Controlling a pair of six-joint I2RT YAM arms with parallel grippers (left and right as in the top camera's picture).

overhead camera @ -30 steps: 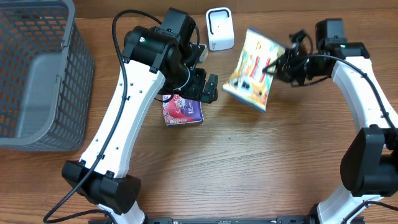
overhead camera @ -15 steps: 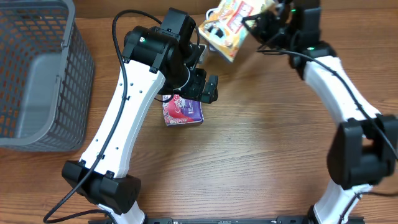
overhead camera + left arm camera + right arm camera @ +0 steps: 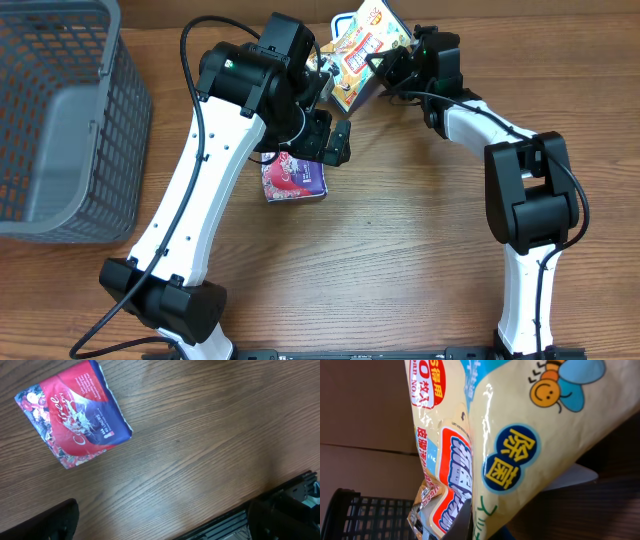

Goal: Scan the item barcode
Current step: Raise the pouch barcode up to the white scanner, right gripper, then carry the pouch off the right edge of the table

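A yellow packet of wipes hangs tilted at the back of the table, and my right gripper [image 3: 390,66] is shut on its edge. It covers most of a small white scanner [image 3: 342,19]. In the right wrist view the yellow packet [image 3: 520,435] fills the frame, pinched at the right gripper [image 3: 470,522]. A red and purple packet [image 3: 294,180] lies flat on the wood. My left gripper [image 3: 328,142] hovers open just above and to the right of it. The left wrist view shows that red packet [image 3: 72,415] at upper left, apart from the open left gripper [image 3: 162,520].
A grey mesh basket [image 3: 60,120] stands at the left edge of the table, also seen as the dark basket [image 3: 370,515] low in the right wrist view. Bare wood lies in front of the red packet.
My right arm has swung the yellow packet left and back, from right of the scanner to over it. The left arm and the red packet have not moved.
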